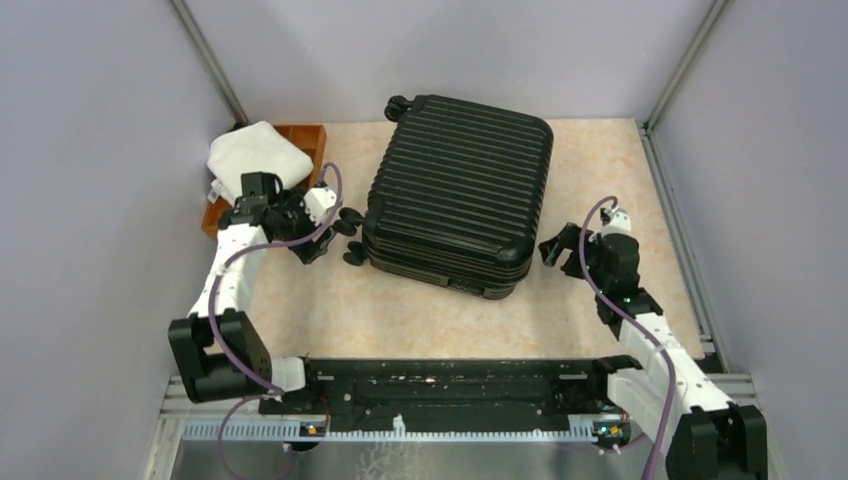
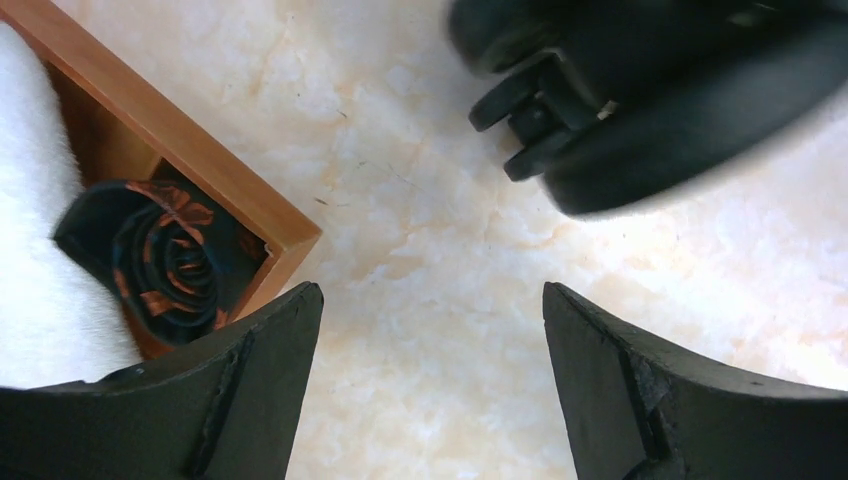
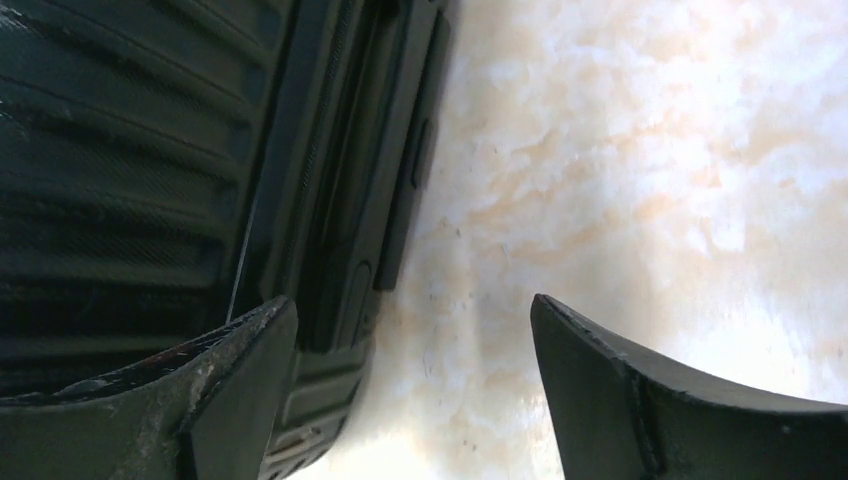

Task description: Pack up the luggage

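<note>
The luggage point(image 1: 460, 190) is a black ribbed hard-shell suitcase. It lies flat and closed in the middle of the table, with its caster wheels point(image 1: 352, 255) toward the left. My left gripper point(image 1: 325, 232) hovers open just left of those wheels, over bare table, with nothing between its fingers. In the left wrist view a wheel point(image 2: 560, 110) shows ahead of the open gripper point(image 2: 432, 295). My right gripper point(image 1: 558, 245) stands open beside the suitcase's near right corner. The right wrist view shows the luggage's side point(image 3: 150, 150) by the left finger of the empty gripper point(image 3: 413, 305).
A brown wooden tray point(image 1: 312, 135) sits at the back left, holding a folded white towel point(image 1: 255, 160) and a rolled dark tie with an orange pattern point(image 2: 165, 260). The tray's corner point(image 2: 290, 235) lies close to my left finger. Grey walls enclose the table.
</note>
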`<action>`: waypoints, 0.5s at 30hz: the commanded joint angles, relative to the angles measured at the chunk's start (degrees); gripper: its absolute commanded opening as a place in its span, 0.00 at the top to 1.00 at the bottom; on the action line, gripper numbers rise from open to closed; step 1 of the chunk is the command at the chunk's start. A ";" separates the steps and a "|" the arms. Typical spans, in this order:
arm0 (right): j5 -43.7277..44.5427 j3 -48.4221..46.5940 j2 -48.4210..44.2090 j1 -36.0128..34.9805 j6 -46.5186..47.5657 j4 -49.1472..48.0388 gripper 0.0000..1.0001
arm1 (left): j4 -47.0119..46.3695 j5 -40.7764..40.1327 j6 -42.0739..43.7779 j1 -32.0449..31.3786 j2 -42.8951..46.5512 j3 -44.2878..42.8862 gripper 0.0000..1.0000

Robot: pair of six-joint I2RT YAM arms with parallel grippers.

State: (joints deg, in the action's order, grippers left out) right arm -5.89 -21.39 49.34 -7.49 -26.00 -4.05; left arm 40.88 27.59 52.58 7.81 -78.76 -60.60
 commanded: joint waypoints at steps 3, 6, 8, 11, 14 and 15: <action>0.51 -1.88 -3.47 -0.42 -6.51 16.57 0.22 | 9.80 1.49 14.13 -0.07 7.73 0.50 0.13; -2.19 -0.70 -6.13 -0.42 -5.89 17.31 0.25 | 12.45 3.04 14.69 0.06 8.95 -0.13 0.15; -5.92 0.44 -8.82 -0.42 -5.32 14.79 0.26 | 11.65 6.48 12.90 0.03 10.55 -0.83 0.15; -14.21 1.57 -11.49 -0.42 -4.70 8.72 0.26 | 7.15 14.64 9.44 -0.08 13.75 -0.58 0.14; -19.85 0.46 -10.16 -0.46 -4.91 4.94 0.26 | 0.20 17.83 2.45 -1.58 14.89 -1.10 0.10; -21.44 0.12 -9.26 -0.45 -5.49 3.80 0.25 | -0.62 18.24 1.16 -2.19 14.40 -1.69 0.08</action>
State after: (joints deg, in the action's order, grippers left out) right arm -16.93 -19.99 38.68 -7.49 -30.87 7.46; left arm 48.18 36.34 59.64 7.33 -66.24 -60.53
